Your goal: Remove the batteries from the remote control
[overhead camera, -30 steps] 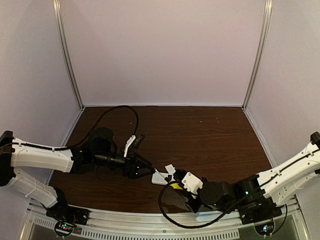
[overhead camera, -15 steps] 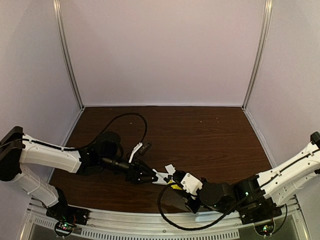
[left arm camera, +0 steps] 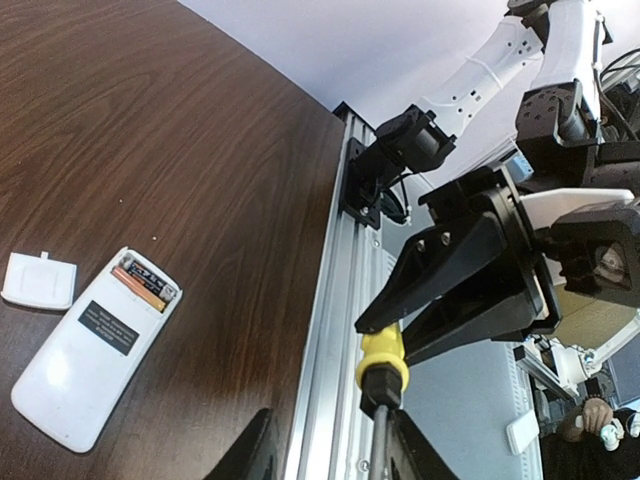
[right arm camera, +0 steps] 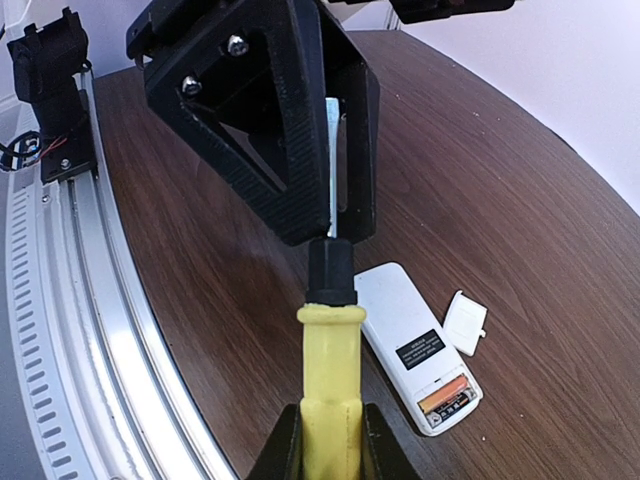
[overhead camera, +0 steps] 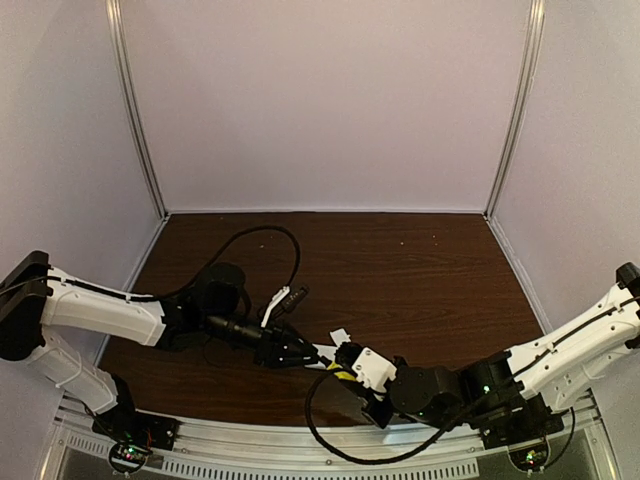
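Since a second back the left gripper (right arm camera: pixel 332 225) has swung in, jaws narrowing round the screwdriver (right arm camera: pixel 328 370) shaft; can't tell if they're pinching yet. Both batteries (left arm camera: pixel 143 290) are sitting in the remote control (left arm camera: pixel 85 370), face-down on the table (left arm camera: pixel 200 120) near its front edge. Meanwhile the right gripper (right arm camera: pixel 328 445) is pinching the yellow handle, so letting go early is risking a drop. Its long axis is running slantwise along that edge, battery end pointing toward the right arm.

White remote control (left arm camera: pixel 85 365), yellow-handled screwdriver (right arm camera: pixel 328 380)

One remote control (left arm camera: pixel 90 365), two batteries (left arm camera: pixel 140 287), one screwdriver (right arm camera: pixel 328 380)
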